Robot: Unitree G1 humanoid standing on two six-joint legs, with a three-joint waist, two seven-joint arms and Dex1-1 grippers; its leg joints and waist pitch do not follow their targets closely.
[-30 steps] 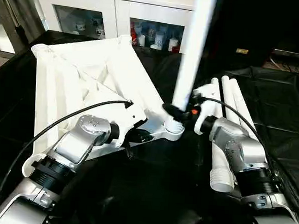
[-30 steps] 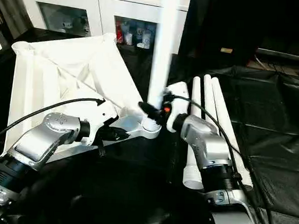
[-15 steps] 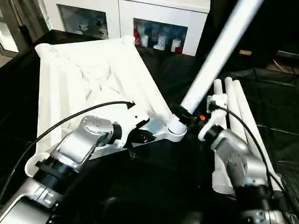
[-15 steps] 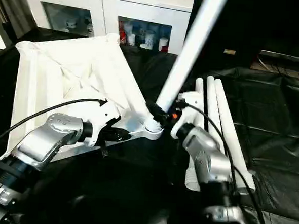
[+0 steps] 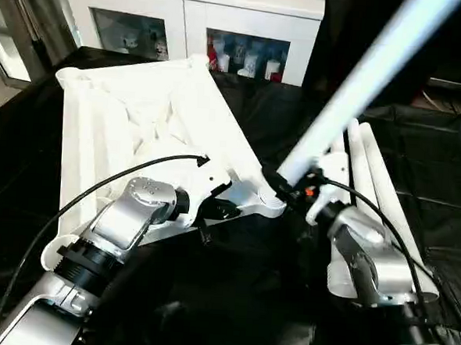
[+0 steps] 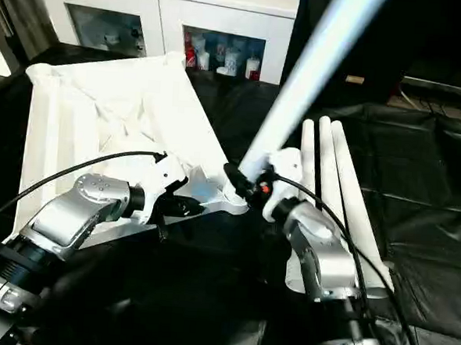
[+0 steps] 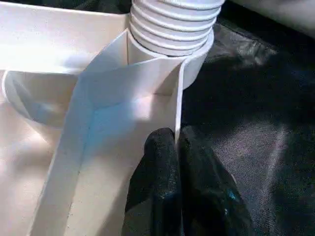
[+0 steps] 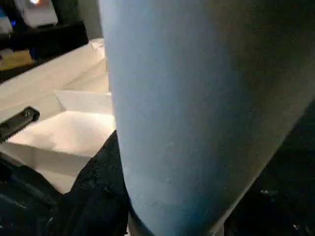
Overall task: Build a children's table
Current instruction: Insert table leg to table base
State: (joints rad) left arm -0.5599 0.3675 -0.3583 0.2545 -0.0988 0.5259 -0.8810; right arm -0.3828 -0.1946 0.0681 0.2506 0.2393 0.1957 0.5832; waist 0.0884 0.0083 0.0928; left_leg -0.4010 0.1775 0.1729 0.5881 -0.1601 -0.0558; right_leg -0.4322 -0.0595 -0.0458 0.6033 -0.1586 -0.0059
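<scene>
Tilting as it is, the leg (image 5: 353,90) in your right pincer (image 5: 286,185) could cross-thread or pop from the corner socket (image 5: 266,203) just below; your left pincer (image 7: 176,147) pinches the tabletop (image 5: 132,112) rim beside it.

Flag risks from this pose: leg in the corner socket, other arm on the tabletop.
1. The held leg leans steeply with its threaded end at the corner socket; it may cross-thread or pop out.
2. The left gripper pinches only a thin rib of the tabletop; the top could shift.
3. Three spare legs lie beside the right gripper; they could get knocked.
</scene>
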